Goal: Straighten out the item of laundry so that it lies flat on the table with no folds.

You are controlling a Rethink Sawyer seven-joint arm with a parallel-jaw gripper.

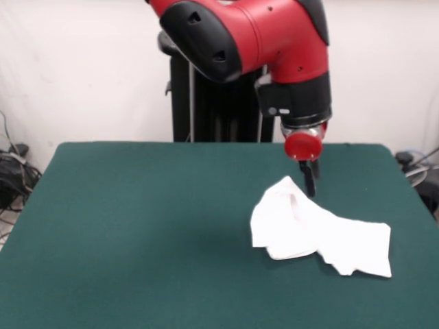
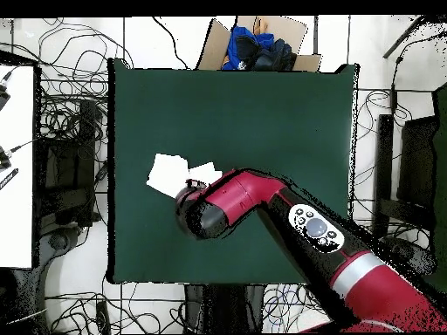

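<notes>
The item of laundry (image 1: 315, 233) is a white T-shirt lying crumpled and folded over on the right part of the dark green table (image 1: 137, 226); only plain white cloth shows, no print. Its far corner rises to a peak beside my gripper (image 1: 310, 186), which hangs down at a slight tilt from the red arm and reaches the shirt's far edge. It does not hold the cloth. In the overhead view the shirt (image 2: 170, 173) lies on the table (image 2: 262, 113) left of centre, partly covered by the arm's head, which hides the gripper.
A cardboard box with blue and dark clothes (image 2: 257, 45) sits past the table's far edge in the overhead view. Cables and equipment lie on the floor around the table. The black pedestal (image 1: 212, 110) stands behind the table.
</notes>
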